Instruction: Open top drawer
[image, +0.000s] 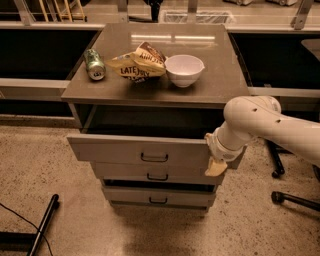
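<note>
3 items sit on the worktop (215, 92): a green can (94, 64) on its side, a chip bag (137, 65) and a white bowl (184, 69). Beneath, the top drawer (110, 147) stands pulled out, forward of the 2 lower drawers (125, 172), with its bar handle (154, 157) mid-front. The claw (216, 166), on the white arm (270, 122), is at the right end of that drawer's front. It is about half open.

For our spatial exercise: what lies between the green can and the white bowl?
A crumpled yellow chip bag, in the camera view. The gripper sits by the right end of the pulled-out grey top drawer.
</note>
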